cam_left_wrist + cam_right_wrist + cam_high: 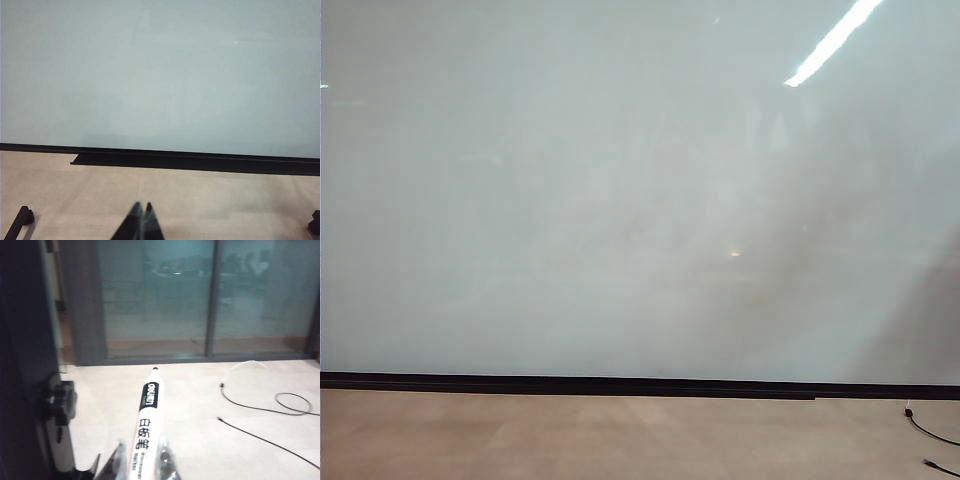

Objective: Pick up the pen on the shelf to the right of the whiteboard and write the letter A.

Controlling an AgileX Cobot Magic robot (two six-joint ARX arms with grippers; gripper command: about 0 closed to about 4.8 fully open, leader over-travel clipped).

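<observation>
A: Item one, left side?

B: My left gripper (142, 210). It sits low over the pale floor (200, 200), pointing at the whiteboard (160, 75). Jaws pressed together, tips touching, holding nothing. A black strip (200, 161) runs along the board's lower edge, and a black foot (20, 220) of some stand lies on the floor off to one side.

A: Item two, the board itself?

B: From the outside camera the whiteboard (620, 200) fills nearly everything: glossy, pale grey-white, a ceiling light reflected (832, 42) near its upper right. No writing that I can make out on it. Neither of my arms appears in that camera. A black cable (930, 432) lies on the floor at the lower right.

A: Item three, right side?

B: My right gripper (142, 460). Jaws narrow, clamped on the pen (145, 425): a slim white marker with a black band and printed lettering, small dark tip pointing away from me. It is off the board, aimed toward a glass wall (160, 300), above a light floor with loose cables (270, 407). A dark post with a black knob (60, 402) stands beside it.
</observation>
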